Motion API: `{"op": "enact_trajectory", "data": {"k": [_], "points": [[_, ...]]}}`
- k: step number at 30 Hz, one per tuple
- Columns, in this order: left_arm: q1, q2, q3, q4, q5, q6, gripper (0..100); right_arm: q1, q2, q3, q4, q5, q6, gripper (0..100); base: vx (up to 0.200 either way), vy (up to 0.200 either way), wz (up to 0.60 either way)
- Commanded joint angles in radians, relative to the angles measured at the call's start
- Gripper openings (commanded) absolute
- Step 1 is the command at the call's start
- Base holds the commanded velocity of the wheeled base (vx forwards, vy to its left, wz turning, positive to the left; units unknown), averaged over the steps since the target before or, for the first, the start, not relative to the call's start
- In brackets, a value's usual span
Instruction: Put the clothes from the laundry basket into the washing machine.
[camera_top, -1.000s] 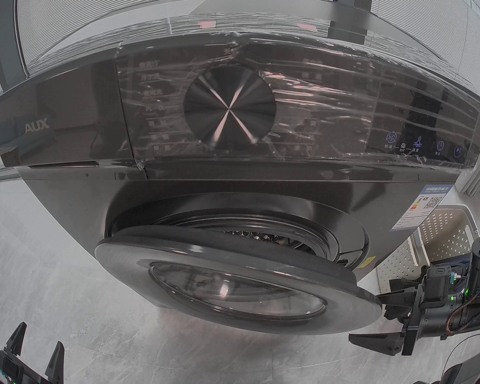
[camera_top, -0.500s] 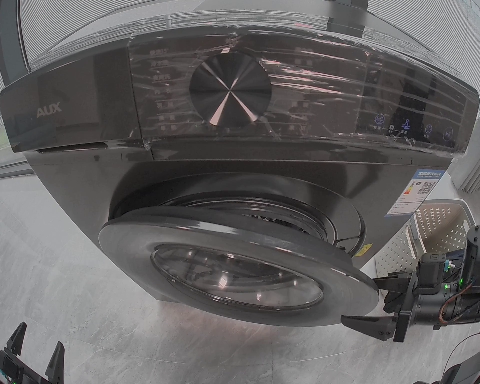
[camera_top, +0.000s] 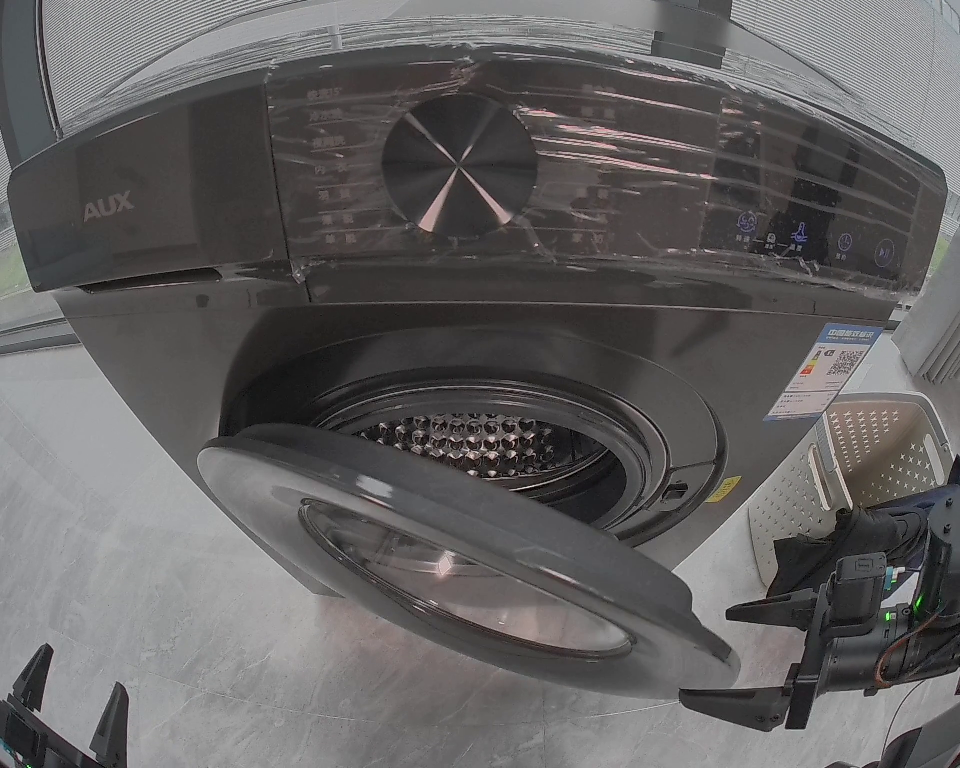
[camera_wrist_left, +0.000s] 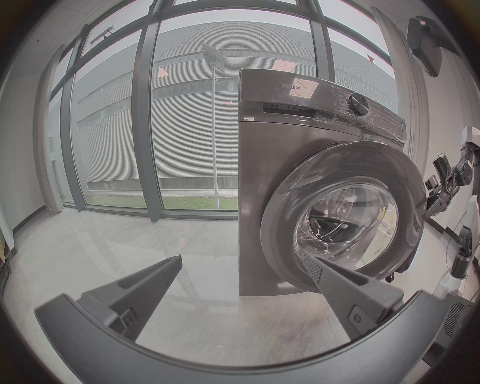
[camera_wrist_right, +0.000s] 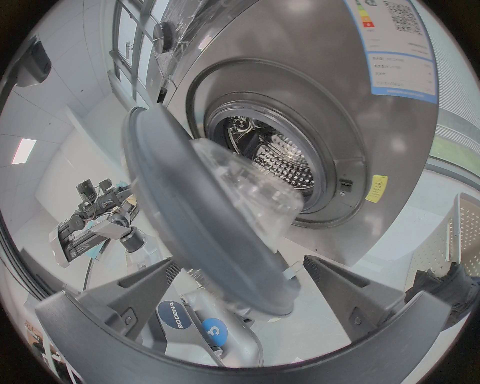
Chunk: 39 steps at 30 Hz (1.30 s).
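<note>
The dark grey washing machine (camera_top: 500, 330) stands on the pale tiled floor (camera_top: 120, 560). Its round door (camera_top: 450, 560) with the glass window is swung partly open and is hinged at the robot's left. Behind the door, a part of the perforated steel drum (camera_top: 480, 445) can be seen.

The right gripper (camera_top: 712, 655) is at the free edge of the door, on the robot's right side. Its jaws stand wide apart, one above the door rim and one below it, so that the rim lies between them. They grip nothing, and I cannot tell if one of them touches the rim.

The white laundry basket (camera_top: 880, 450) stands on the floor just beside the machine, at the robot's right and behind the right arm. Dark clothes (camera_top: 830, 545) hang over its near rim.

The left gripper (camera_top: 80, 672) is low at the robot's left, well apart from the machine. Its jaws are also wide apart, with nothing between them.

On the machine's control panel there is a round knob (camera_top: 460, 165) under a transparent film. A label (camera_top: 828, 372) is stuck on the front, at the right.
</note>
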Motion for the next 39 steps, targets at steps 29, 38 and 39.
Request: {"op": "enact_trajectory", "data": {"k": [29, 38, 39], "points": [[0.000, -0.018, 0.018, -0.001, -0.001, 0.000, 100, 0.020, 0.089, -0.034, -0.060, -0.034, 0.015, 100, -0.055, 0.000, 0.00], [0.000, -0.018, 0.018, -0.001, -0.001, 0.000, 100, 0.010, 0.031, -0.034, -0.061, -0.033, 0.026, 100, 0.000, 0.000, 0.00], [0.000, -0.018, 0.018, -0.001, -0.001, 0.000, 100, 0.007, 0.005, -0.034, -0.061, -0.033, 0.028, 100, 0.000, 0.000, 0.00]]}}
